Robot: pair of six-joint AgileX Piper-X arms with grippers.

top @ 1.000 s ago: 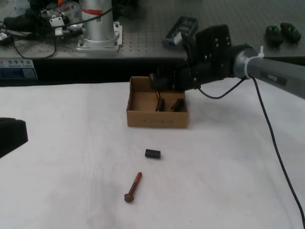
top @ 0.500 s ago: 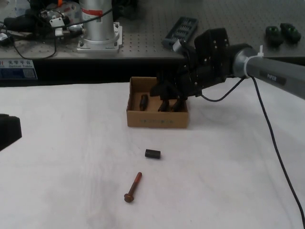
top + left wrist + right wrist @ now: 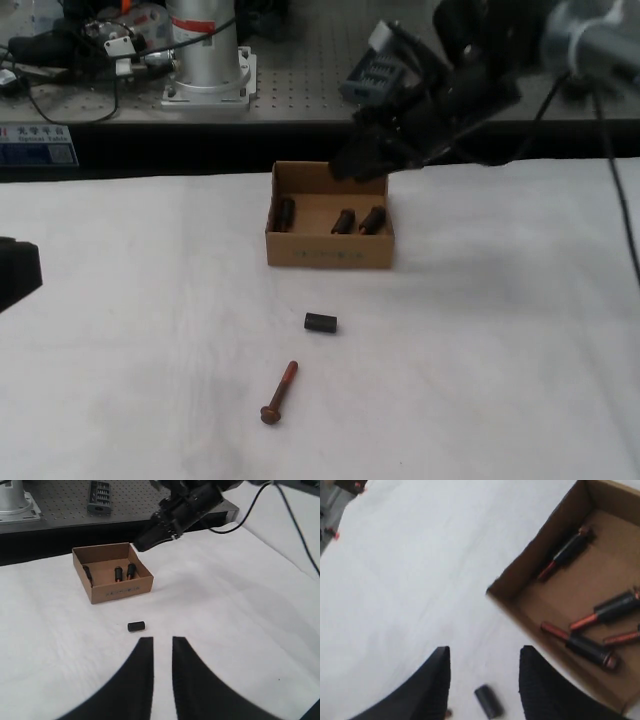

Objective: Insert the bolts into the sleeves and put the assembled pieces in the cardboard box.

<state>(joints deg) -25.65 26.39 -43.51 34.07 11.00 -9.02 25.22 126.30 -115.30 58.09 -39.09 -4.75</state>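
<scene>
Cardboard box (image 3: 330,256) sits open-topped on the white cloth (image 3: 480,350), toward the far side of the bench. A line of faint print runs along its near wall, too small to read. At least three assembled pieces lie inside, each a reddish bolt in a black sleeve. One piece (image 3: 285,213) lies against the left wall, and a second piece (image 3: 343,221) and a third piece (image 3: 372,220) lie side by side at the right.

On the cloth in front of the box, apart from it, lies a loose sleeve (image 3: 320,323). Nearer still, clear of the sleeve, is a loose bolt (image 3: 279,392).

Above the box's far right corner hangs the right gripper (image 3: 485,652), fingers spread wide with nothing between them. The left gripper (image 3: 163,641) is over the near cloth, well apart from the loose sleeve, its fingers a narrow gap apart and empty.

A blue label (image 3: 38,145) on the far table's edge carries print I cannot make out.
</scene>
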